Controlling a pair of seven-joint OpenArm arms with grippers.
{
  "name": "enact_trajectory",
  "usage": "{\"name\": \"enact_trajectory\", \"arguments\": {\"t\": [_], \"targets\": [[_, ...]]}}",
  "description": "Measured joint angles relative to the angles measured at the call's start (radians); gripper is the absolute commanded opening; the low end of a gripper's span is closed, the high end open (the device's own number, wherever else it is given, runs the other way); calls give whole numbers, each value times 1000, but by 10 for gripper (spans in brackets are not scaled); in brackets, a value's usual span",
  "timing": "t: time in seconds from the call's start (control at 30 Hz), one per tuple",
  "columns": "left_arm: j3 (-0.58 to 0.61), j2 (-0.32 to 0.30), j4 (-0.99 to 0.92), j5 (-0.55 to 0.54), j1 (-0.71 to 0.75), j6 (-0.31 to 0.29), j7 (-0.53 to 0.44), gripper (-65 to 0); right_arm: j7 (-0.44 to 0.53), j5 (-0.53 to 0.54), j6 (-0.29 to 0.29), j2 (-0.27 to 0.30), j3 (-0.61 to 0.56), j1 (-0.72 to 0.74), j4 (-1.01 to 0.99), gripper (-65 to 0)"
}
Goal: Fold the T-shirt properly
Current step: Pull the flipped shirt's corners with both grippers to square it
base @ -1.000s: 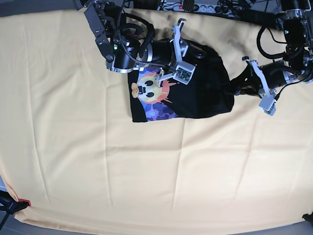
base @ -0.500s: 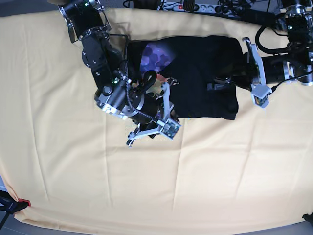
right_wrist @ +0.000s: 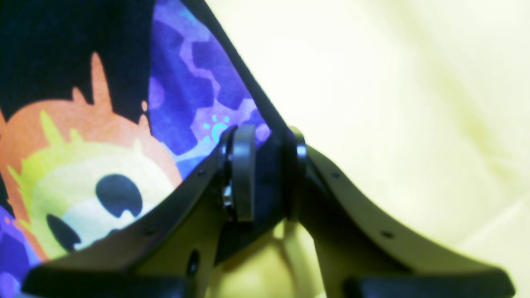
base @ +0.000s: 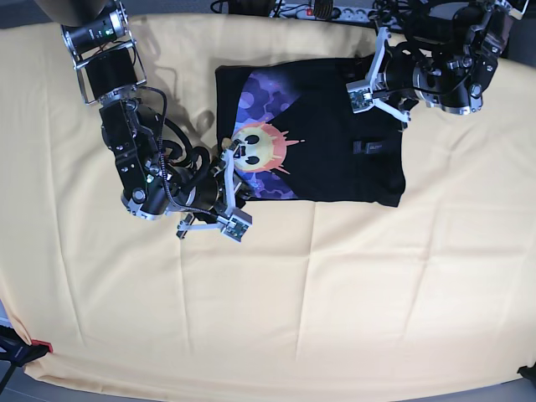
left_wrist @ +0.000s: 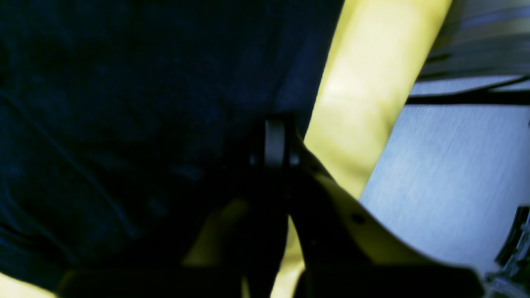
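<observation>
Apparently late folding: black T-shirt (base: pixel 335 159) lies as compact bundle on pale yellow cloth (base: pixel 276 293), cartoon print (base: pixel 261 146) showing. Right gripper (right_wrist: pixel 267 174), fingers pressed together at near print-side corner, likely squaring it. Left gripper (left_wrist: pixel 275 145) closed too, at far edge, probably steadying or straightening fabric; whether either pinches cloth, cannot tell.

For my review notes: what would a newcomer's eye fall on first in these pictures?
First, the yellow-orange round cartoon face on purple-blue bubbles, printed on the left part of the black cotton T-shirt in the base view. Next, the two dark metallic robot arms: one reaching in at the shirt's lower left corner, the other over its upper right. Beneath everything spreads a large pale yellow cloth.
</observation>
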Motion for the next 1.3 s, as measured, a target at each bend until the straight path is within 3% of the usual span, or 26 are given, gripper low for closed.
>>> {"name": "enact_trajectory", "arguments": {"t": [0.2, 0.43, 0.63, 0.7, 0.8, 0.87, 0.93, 1.0, 1.17, 1.27, 1.3], "targets": [[5, -11, -70, 87, -73, 42, -121, -650, -181, 237, -4, 17, 2, -5, 2, -650], [9, -4, -328, 206, -232, 18, -454, -650, -141, 277, -11, 19, 15, -146, 57, -650], [8, 100, -547, 270, -388, 45, -622, -650, -167, 262, -10, 16, 7, -287, 242, -650], [8, 141, -612, 294, -444, 48, -645, -650, -172, 262, -48, 17, 6, -348, 319, -650], [6, 187, -645, 296, -502, 49, -640, -650, -132, 191, -49, 10, 5, -435, 395, -650], [6, 200, -645, 239, -528, 40, -640, -650, -109, 145, -79, -16, 5, -461, 415, -650], [6, 198, -638, 180, -561, -13, -605, -650, -107, 109, -96, -50, 6, -465, 441, -650], [6, 179, -601, 120, -589, -13, -511, -650, -93, 87, -95, -77, 26, -463, 487, -650], [5, 60, -487, -154, -602, -17, -233, -650, -81, 84, -98, -68, 160, -460, 636, -650], [6, 7, -453, -327, -602, -17, -81, -650, -66, 149, -100, -70, 257, -460, 655, -650], [5, -3, -443, -390, -602, -15, -39, -650, -54, 166, -66, -69, 277, -460, 655, -650]]}}
